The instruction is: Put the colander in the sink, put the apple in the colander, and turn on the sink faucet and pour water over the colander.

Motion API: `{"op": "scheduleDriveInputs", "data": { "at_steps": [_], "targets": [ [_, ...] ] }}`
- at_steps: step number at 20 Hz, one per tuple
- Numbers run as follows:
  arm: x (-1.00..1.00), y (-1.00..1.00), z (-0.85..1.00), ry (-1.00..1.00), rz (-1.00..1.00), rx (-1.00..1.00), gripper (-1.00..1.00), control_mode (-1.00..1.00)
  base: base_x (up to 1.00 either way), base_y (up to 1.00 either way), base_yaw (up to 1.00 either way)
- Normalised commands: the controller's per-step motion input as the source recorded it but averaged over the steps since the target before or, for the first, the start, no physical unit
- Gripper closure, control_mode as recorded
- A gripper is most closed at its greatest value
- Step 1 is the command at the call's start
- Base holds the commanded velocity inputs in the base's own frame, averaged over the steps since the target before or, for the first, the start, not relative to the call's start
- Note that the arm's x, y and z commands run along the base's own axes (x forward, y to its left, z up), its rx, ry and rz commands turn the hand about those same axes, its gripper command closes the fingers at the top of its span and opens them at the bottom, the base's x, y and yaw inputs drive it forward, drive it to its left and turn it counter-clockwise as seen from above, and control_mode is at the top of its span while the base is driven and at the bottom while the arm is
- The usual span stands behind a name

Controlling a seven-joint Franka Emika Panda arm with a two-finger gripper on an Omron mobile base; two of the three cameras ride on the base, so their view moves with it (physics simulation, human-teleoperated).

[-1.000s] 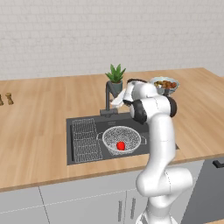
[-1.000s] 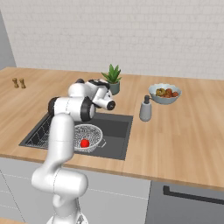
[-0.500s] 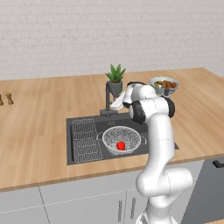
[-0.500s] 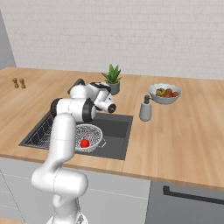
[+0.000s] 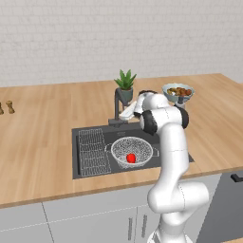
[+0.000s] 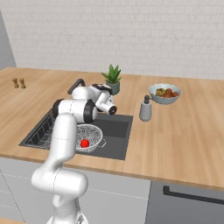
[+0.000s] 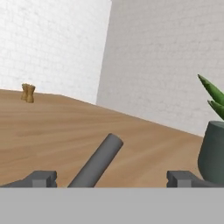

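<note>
Hand view: the fingers (image 7: 43, 178) stand wide apart, holding nothing, either side of the sink faucet (image 7: 97, 160) handle, beside the potted plant (image 7: 214, 151). The apple (image 5: 131, 157) lies in the colander (image 5: 132, 151), inside the sink (image 5: 95, 136) sunk in the counter (image 5: 38, 133).

sink faucet (image 5: 116, 108) base hidden behind arm

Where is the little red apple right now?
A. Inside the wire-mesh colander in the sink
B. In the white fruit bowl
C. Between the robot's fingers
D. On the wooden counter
A: the apple lies inside the colander, which sits in the sink.
</note>
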Motion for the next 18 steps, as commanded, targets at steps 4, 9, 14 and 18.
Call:
{"op": "scheduleDriveInputs", "data": {
  "at_steps": [4,9,14,18],
  "targets": [
    [0.20,0.08,0.13,0.00,0.00,0.04,-1.00,-1.00,0.00,0.00,0.00],
    [0.13,0.10,0.23,0.00,0.00,0.04,-1.00,-1.00,0.00,0.00,0.00],
    [0.09,0.10,0.26,0.00,0.00,0.02,-1.00,-1.00,0.00,0.00,0.00],
    [0.12,0.10,0.15,0.00,0.00,0.00,-1.00,-1.00,0.00,0.00,0.00]
  ]
}}
